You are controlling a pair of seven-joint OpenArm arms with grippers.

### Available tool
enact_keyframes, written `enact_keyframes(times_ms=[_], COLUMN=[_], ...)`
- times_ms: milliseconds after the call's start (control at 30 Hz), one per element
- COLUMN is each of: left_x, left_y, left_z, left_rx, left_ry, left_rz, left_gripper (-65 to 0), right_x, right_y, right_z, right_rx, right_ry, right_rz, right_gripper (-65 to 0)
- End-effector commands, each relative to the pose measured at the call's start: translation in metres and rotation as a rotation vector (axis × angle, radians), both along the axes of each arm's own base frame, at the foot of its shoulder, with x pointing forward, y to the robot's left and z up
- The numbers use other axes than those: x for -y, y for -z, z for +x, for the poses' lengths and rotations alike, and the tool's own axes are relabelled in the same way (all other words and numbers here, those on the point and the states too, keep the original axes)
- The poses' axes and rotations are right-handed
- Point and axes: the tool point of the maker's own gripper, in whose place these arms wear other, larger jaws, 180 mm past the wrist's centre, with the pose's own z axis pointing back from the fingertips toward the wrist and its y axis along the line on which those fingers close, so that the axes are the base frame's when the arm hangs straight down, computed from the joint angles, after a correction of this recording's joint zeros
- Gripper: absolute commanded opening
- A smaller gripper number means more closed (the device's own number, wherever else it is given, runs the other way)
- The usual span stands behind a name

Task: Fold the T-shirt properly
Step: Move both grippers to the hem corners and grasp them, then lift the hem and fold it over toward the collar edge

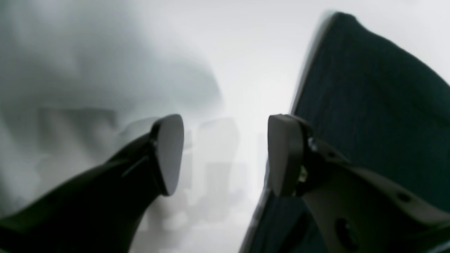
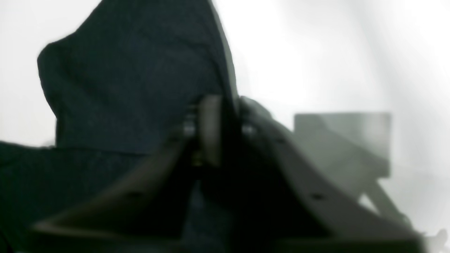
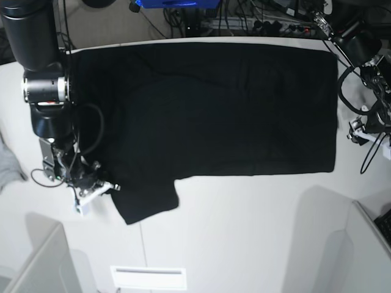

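Left wrist: left gripper fingers spread, nothing between them; black T-shirt edge lies just beside one pad, on the white table.

Right wrist: right gripper fingers pressed together, pinching a fold of the T-shirt.

Base: shirt spread flat across the table, one sleeve sticking out by the right gripper. Step judged: sleeve grasped; next, lift and fold it inward over the body.

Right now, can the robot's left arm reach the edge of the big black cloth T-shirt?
Probably yes. The left gripper hangs with jaws open right beside the black cloth T-shirt's edge, and only bare white table shows between the jaws. Nothing appears to block it.
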Motion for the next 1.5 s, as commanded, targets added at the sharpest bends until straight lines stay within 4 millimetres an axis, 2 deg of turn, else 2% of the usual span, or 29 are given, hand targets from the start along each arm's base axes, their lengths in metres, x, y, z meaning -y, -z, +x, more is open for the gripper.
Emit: enact_keyframes(times_ms=[0,167,467,600,700,900,967,1100,1133,1367,1467], left_x=[-0.007,0.006,0.013,0.036,0.046,0.05,0.05,0.049,0.049,0.047,0.051], left_y=[-0.02,-0.002,0.005,0.015,0.022,0.033,0.034,0.038,0.038,0.036,0.02], left_z=[0.024,0.057,0.098,0.115,0.119,0.111,0.111,0.104,0.105,0.104,0.11], left_rx=[0.075,0.077,0.134,0.09,0.066,0.035,0.033,0.022,0.022,0.025,0.037], left_ry=[0.018,0.039,-0.023,0.072,0.107,0.111,0.111,0.113,0.116,0.118,0.168], left_rz=[0.038,-0.027,-0.15,-0.114,-0.107,-0.115,-0.115,-0.111,-0.109,-0.107,-0.095], left_gripper=[-28.8,-28.8,-28.8,-29.1,-29.6,-30.8,-37.0,-61.9,-65.0,-65.0,-65.0], right_x=[0.004,0.005,0.006,0.006,0.008,0.009,0.01,0.01,0.01,0.013,0.019], right_y=[-0.014,-0.015,-0.015,-0.015,-0.016,-0.018,-0.018,-0.017,-0.018,-0.025,-0.034], right_z=[0.012,0.013,0.012,0.012,0.013,0.014,0.014,0.013,0.015,0.022,0.024], right_rx=[0.032,0.033,0.029,0.029,0.03,0.038,0.039,0.041,0.052,0.103,0.143], right_ry=[0.004,0.006,0.001,0.001,0.007,0.007,0.008,0.011,0.016,0.034,0.026], right_rz=[-0.005,-0.003,-0.012,-0.012,-0.01,-0.012,-0.012,-0.012,-0.012,-0.014,-0.032], right_gripper=[-65.0,-65.0,-65.0,-65.0,-65.0,-65.0,-65.0,-65.0,-65.0,-65.0,-65.0])
